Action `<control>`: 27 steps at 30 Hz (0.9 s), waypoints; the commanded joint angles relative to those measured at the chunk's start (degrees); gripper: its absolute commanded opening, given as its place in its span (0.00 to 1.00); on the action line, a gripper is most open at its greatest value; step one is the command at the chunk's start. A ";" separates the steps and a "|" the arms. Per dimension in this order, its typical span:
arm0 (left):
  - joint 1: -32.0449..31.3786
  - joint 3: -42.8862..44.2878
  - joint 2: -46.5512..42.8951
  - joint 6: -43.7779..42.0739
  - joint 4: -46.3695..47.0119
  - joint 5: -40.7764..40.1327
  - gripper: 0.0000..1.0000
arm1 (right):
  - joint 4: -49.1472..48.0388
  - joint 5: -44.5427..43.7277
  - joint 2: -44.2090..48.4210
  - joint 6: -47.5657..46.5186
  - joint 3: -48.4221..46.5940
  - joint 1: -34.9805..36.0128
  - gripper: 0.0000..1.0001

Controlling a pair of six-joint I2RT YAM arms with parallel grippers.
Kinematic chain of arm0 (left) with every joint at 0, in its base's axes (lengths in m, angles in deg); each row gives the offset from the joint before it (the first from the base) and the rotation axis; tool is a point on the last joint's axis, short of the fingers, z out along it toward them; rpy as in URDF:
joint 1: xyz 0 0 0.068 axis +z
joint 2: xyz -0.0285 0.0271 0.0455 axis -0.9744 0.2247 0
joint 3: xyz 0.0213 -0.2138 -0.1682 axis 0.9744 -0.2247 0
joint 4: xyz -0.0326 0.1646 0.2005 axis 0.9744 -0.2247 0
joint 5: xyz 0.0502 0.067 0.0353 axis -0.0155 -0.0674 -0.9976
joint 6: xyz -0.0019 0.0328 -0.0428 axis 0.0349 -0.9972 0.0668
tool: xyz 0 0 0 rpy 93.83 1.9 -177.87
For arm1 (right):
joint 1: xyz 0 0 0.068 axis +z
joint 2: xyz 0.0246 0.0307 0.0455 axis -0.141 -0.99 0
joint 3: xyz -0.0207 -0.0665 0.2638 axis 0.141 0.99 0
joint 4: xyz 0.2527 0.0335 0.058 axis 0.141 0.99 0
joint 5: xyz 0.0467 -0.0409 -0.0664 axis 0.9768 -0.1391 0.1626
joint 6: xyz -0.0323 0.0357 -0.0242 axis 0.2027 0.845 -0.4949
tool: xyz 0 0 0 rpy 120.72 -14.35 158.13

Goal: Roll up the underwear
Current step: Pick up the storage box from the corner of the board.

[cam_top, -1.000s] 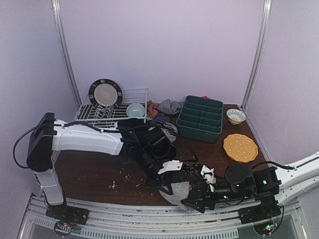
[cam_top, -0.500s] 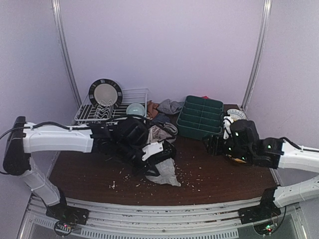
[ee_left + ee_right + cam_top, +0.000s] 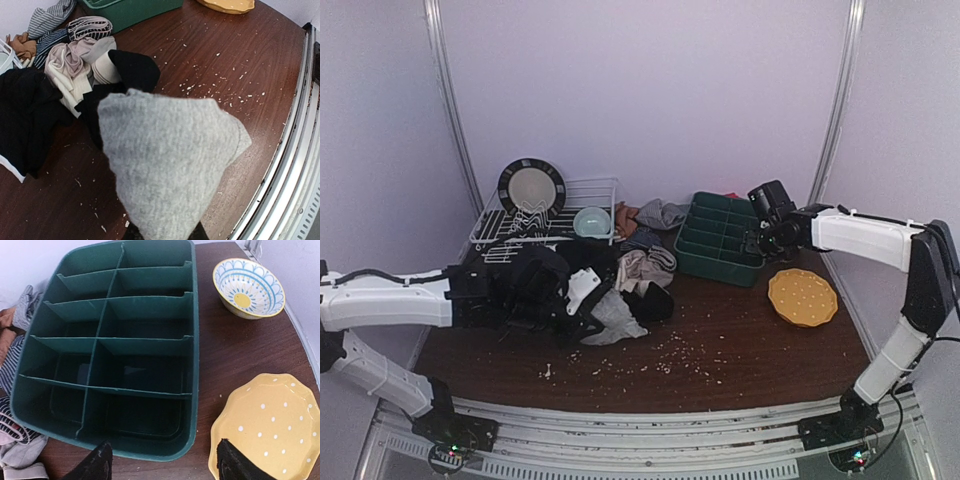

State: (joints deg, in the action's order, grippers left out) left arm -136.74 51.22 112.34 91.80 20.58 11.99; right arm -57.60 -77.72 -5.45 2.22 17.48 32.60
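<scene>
Grey underwear (image 3: 165, 160), pinched by the left fingers (image 3: 199, 233), may be snagged on the pile (image 3: 75, 65) beside the green tray (image 3: 194, 355); right fingers (image 3: 97, 465) gape empty.

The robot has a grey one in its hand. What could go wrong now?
The grey underwear is bunched in the left gripper, right beside the pile. Laying it down there could tangle it with the others. Crumbs litter the table and could get rolled into the cloth. The right gripper stands open above the tray's near edge, with one finger over the plate. Dropping lower might knock either.
</scene>
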 commanded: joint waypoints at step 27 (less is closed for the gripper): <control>-0.04 -2.29 -11.65 0.63 0.30 -7.81 0.00 | 7.40 15.94 2.36 1.01 -1.88 -7.08 0.00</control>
State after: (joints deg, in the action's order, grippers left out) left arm -136.74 47.54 101.76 93.05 21.32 6.05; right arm -50.89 -61.96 -10.17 3.10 15.32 24.90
